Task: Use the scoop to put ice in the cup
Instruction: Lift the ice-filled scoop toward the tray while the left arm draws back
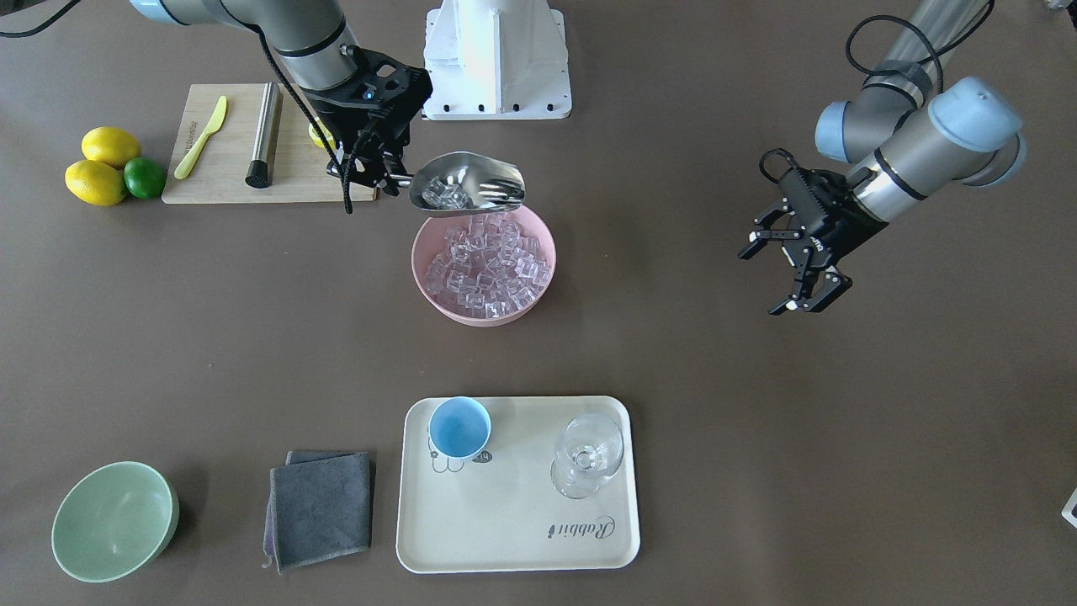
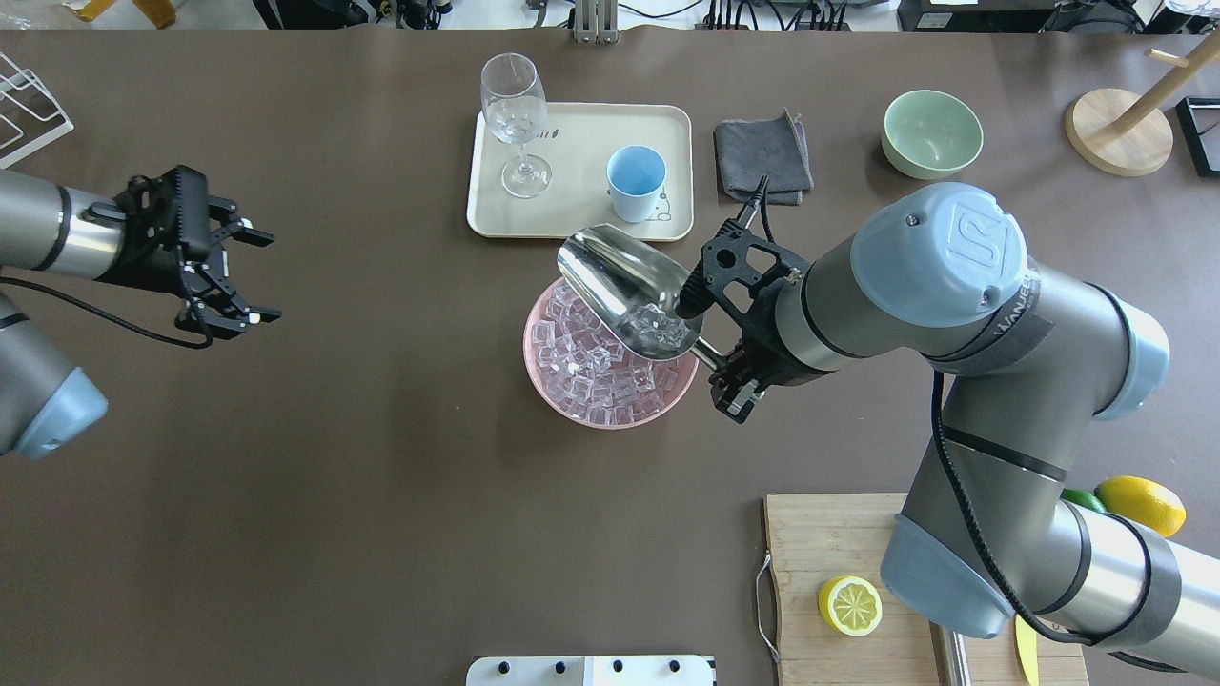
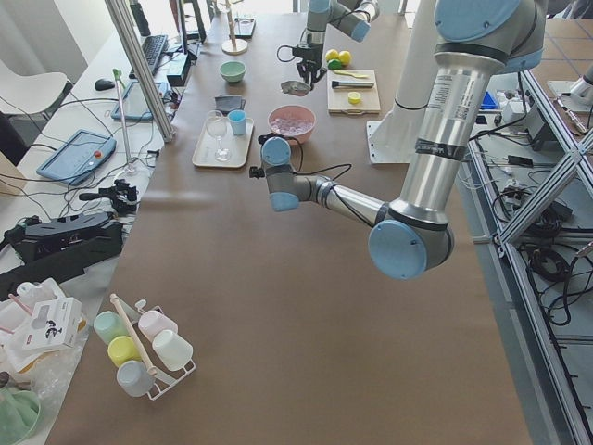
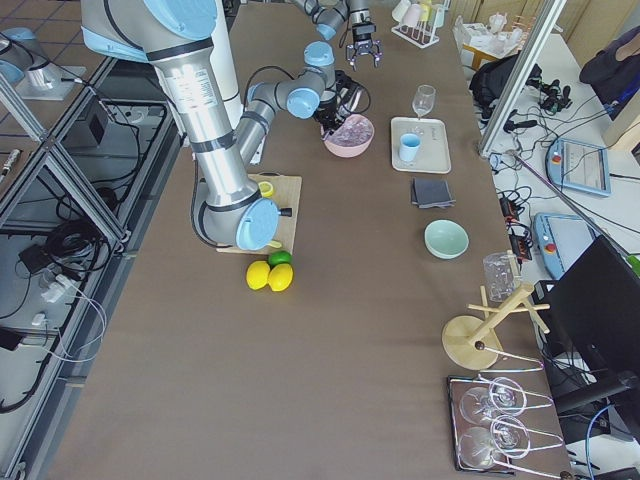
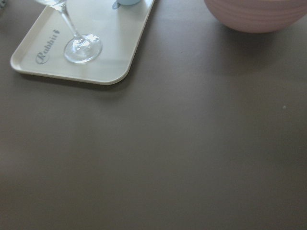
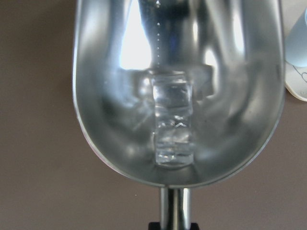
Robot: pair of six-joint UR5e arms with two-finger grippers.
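Observation:
My right gripper [image 1: 380,175] is shut on the thin rod handle of the steel scoop [image 1: 471,181]. It holds the scoop just above the far rim of the pink bowl [image 1: 422,282]. The bowl is full of ice [image 1: 488,261]. A few clear cubes [image 2: 658,327] lie at the back of the scoop's trough, also seen in the right wrist view [image 6: 173,124]. The light-blue cup [image 1: 459,426] stands empty on the cream tray [image 1: 517,522], apart from the scoop. My left gripper [image 1: 761,282] is open and empty, off to the side.
A clear stemmed glass [image 1: 587,454] stands on the tray beside the cup. A grey cloth [image 1: 321,507] and a pale-green bowl [image 1: 114,520] lie beside the tray. A cutting board [image 1: 227,160] with a steel cylinder, lemons [image 1: 97,181] and a lime sit by my right arm.

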